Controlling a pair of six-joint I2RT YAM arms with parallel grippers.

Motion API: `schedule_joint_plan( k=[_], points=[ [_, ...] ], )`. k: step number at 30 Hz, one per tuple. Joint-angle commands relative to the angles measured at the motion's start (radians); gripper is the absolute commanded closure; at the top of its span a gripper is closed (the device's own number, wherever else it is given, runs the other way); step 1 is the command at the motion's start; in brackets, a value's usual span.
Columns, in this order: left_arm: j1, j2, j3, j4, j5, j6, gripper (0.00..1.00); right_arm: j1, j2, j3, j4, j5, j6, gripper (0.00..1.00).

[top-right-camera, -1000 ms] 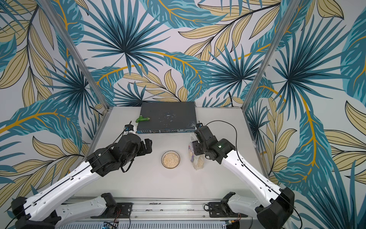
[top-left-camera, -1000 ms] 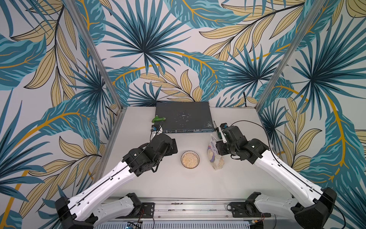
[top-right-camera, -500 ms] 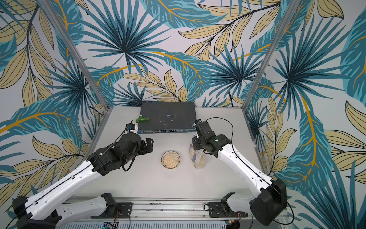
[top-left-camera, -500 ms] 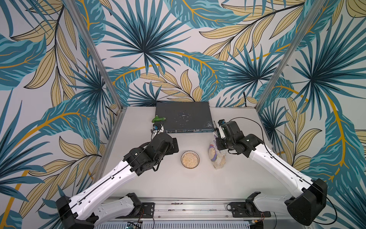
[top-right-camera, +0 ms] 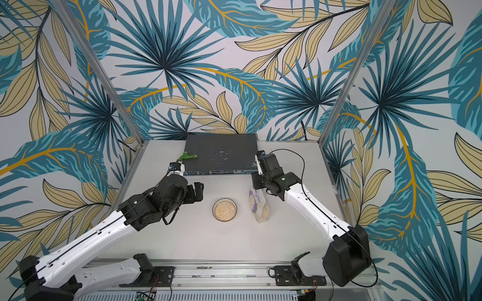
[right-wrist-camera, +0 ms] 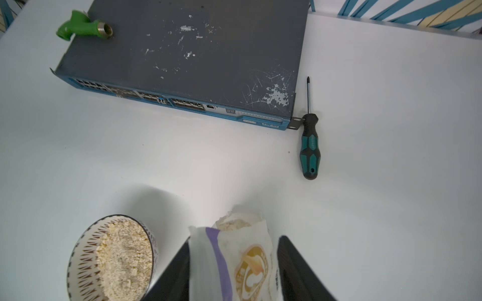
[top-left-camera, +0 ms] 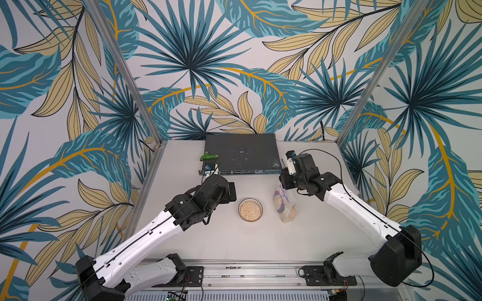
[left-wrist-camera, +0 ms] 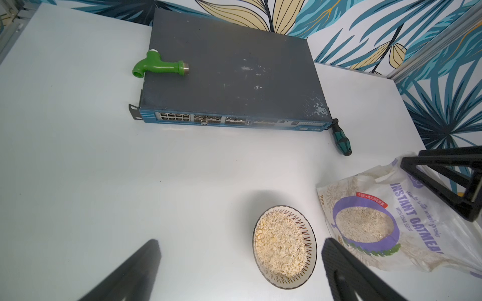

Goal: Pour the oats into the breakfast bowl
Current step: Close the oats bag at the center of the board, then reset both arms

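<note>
**Bowl is full, right fingers are around the bag**

I see the white table [top-left-camera: 221,239] first, the biggest thing here. At its far edge lies a flat dark box with a blue front full of little plugs [top-left-camera: 241,152].

The oats bag [top-left-camera: 284,206] is on the table in front of that box, over on the right side. It leans with its top toward the right arm. There are pale flakes inside it.

The right gripper [right-wrist-camera: 234,239] has one finger on each side of the bag's top. The gap between the fingers is small. I cannot tell if they are squeezing the bag yet.

The left gripper [left-wrist-camera: 241,243] is spread wide and has nothing in it. It hangs over the table just left of the bowl.

The breakfast bowl [top-left-camera: 250,209] sits just beside the bag, not touching it. It is full of flakes.

A screwdriver with a green and black handle [right-wrist-camera: 309,148] lies by the box's right front corner.

A small green pipe piece [left-wrist-camera: 159,66] rests on the box's top left edge.
</note>
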Motion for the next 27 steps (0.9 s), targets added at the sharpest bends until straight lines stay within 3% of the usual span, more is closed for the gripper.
schedule_joint_plan(
  k=[1, 7, 8, 9, 10, 11, 16, 20, 23, 27],
  points=[
    [0.003, -0.017, -0.012, 0.027, -0.016, 0.057, 0.0, -0.004, 0.022, 0.037, 0.019, -0.017, -0.021, 1.0],
    [0.003, -0.047, -0.009, 0.056, -0.057, 0.171, 0.0, -0.004, -0.044, 0.01, 0.053, -0.026, -0.009, 1.0],
    [0.004, -0.052, -0.014, 0.073, -0.06, 0.192, 0.0, -0.004, -0.058, 0.007, 0.059, -0.023, -0.005, 0.95],
    [0.004, -0.056, -0.015, 0.079, -0.086, 0.202, 0.0, -0.004, -0.078, -0.004, 0.074, -0.021, -0.004, 0.49],
    [0.003, -0.057, -0.016, 0.081, -0.123, 0.219, 0.0, -0.004, -0.106, -0.027, 0.1, -0.006, 0.005, 0.17],
    [0.004, -0.055, -0.016, 0.087, -0.161, 0.248, 0.0, -0.004, -0.148, -0.067, 0.152, 0.025, 0.013, 0.03],
    [0.025, -0.052, -0.075, 0.242, -0.358, 0.457, 0.0, -0.006, -0.455, -0.407, 0.551, 0.273, 0.043, 0.0],
    [0.194, -0.037, -0.125, 0.343, -0.338, 0.47, 0.0, -0.048, -0.647, -0.69, 0.897, 0.444, -0.013, 0.0],
    [0.321, -0.019, -0.209, 0.479, -0.271, 0.527, 0.0, -0.119, -0.666, -0.814, 1.042, 0.475, -0.068, 0.0],
    [0.422, 0.02, -0.397, 0.835, -0.166, 0.674, 0.0, -0.253, -0.521, -0.871, 1.157, 0.444, -0.101, 0.0]
  ],
)
